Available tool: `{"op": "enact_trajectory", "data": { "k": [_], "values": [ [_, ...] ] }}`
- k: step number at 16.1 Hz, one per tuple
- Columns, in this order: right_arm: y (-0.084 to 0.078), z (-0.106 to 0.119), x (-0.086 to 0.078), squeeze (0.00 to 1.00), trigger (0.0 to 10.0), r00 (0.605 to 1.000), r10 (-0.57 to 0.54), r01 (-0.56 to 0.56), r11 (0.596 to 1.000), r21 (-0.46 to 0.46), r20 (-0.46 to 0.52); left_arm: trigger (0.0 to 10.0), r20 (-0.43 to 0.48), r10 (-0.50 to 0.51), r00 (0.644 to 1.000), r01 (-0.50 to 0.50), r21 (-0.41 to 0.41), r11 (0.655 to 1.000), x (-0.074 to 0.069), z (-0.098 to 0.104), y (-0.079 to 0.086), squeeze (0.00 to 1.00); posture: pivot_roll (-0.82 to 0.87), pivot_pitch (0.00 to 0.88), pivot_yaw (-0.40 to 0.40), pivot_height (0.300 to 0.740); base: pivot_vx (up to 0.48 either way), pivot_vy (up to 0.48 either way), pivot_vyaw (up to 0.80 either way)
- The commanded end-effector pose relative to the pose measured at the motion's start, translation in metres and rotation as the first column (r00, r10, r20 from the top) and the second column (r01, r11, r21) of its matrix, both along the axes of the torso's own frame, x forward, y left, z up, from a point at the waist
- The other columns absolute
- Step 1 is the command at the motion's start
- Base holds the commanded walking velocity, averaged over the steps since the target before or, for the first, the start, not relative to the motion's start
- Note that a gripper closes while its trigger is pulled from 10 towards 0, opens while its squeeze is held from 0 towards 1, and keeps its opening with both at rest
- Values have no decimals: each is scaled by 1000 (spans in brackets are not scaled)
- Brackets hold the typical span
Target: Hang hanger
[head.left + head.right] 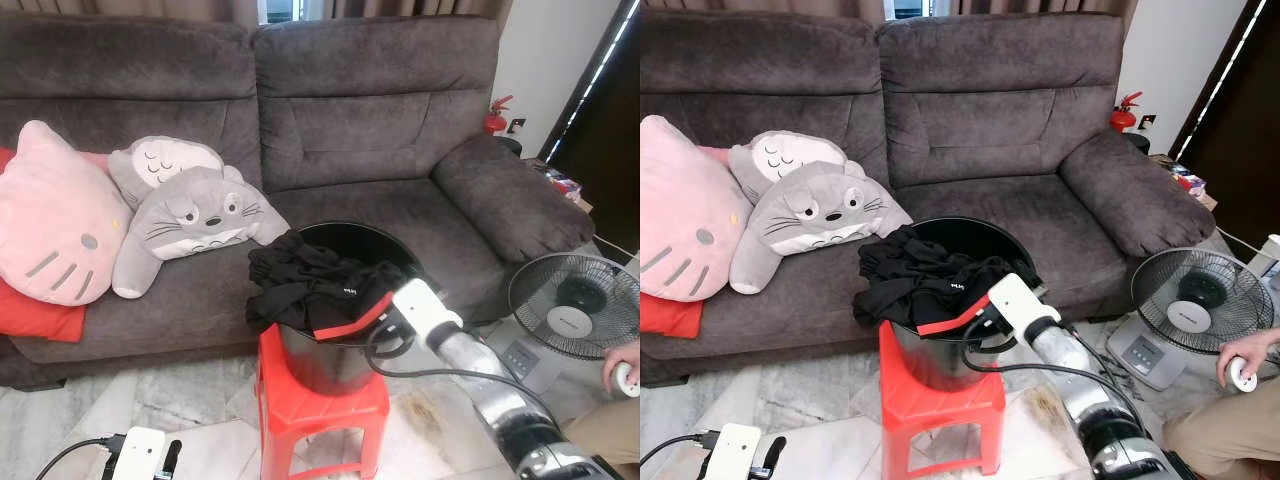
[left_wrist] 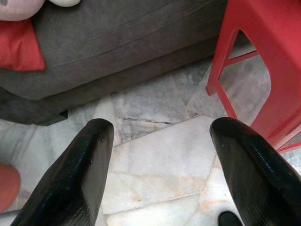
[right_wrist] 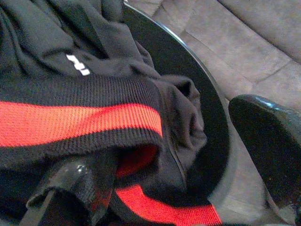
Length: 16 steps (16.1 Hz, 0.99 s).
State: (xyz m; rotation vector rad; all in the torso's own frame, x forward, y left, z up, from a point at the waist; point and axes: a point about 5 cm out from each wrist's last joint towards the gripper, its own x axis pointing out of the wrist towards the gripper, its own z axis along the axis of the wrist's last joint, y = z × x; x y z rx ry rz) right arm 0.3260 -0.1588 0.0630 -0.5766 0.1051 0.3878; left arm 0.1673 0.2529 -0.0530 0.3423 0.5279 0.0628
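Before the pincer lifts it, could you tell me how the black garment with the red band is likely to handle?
The black garment lies crumpled over the bucket rim, so it is probably floppy and will trail. Its ribbed band suggests stretch. It looks light, but could drag the bucket on the red stool.

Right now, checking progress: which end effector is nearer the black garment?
Right. The right end effector is at the black garment on the bucket rim; the left end effector hangs low over the floor.

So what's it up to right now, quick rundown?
Right gripper open at the black bucket rim, one finger under the black garment with the red band. Left gripper open, low over floor. No hanger seen. Person's hand near the fan.
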Motion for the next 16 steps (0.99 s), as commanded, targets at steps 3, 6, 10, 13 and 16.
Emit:
{"op": "enact_trajectory", "data": {
  "k": [3, 6, 10, 13, 16],
  "values": [
    [3, 2, 5, 0, 10000, 998, 18, -12, 995, 102, -58, 10000, -17, -16, 1000, 16, 15, 1000, 3, -1, -2, 0, -21, 0, -43, 740, 0, 0, 0],
    [1, 12, 13, 0, 10000, 1000, -15, 14, 996, 90, 1, 10000, -55, -6, 998, 7, 19, 1000, 0, -4, -1, 0, -19, 3, -45, 740, 0, 0, 0],
    [-5, 18, 19, 0, 10000, 998, -63, 61, 995, 79, 19, 10000, -81, -4, 997, 5, 22, 1000, -16, -12, -6, 0, -12, 7, -48, 740, 0, 0, 0],
    [-4, 12, 19, 0, 10000, 998, -68, 69, 997, 45, -18, 10000, -86, -5, 996, 7, 22, 1000, -28, -15, -8, 0, -9, 8, -50, 740, 0, 0, 0],
    [-7, 5, 19, 0, 10000, 992, -109, 109, 994, 9, -57, 10000, -79, -6, 997, 8, 29, 1000, -23, -13, -6, 0, -8, 6, -49, 740, 0, 0, 0]
  ]
}}
